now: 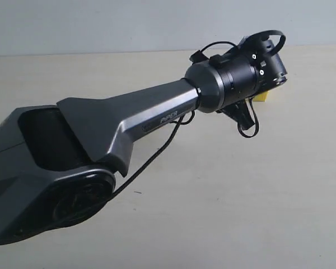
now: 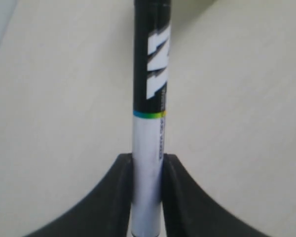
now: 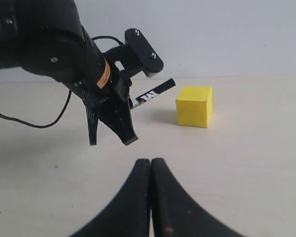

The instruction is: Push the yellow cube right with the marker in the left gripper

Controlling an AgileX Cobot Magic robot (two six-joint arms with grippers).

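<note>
My left gripper (image 2: 148, 160) is shut on the marker (image 2: 150, 98), gripping its white barrel; the black lettered half sticks out past the jaws. In the right wrist view the left gripper (image 3: 126, 131) hangs above the table. The marker (image 3: 154, 93) points its black end toward the yellow cube (image 3: 194, 106) and stops a small gap short of the cube's upper edge. In the exterior view only a sliver of the yellow cube (image 1: 261, 96) shows behind the left gripper (image 1: 243, 117). My right gripper (image 3: 150, 165) is shut and empty, well above the table, facing the cube.
The pale table (image 1: 241, 213) runs back to a grey-blue wall (image 1: 101, 22). The left arm (image 1: 129, 120) stretches from the lower left toward the upper right, with black cables (image 1: 157, 151) looping beneath it.
</note>
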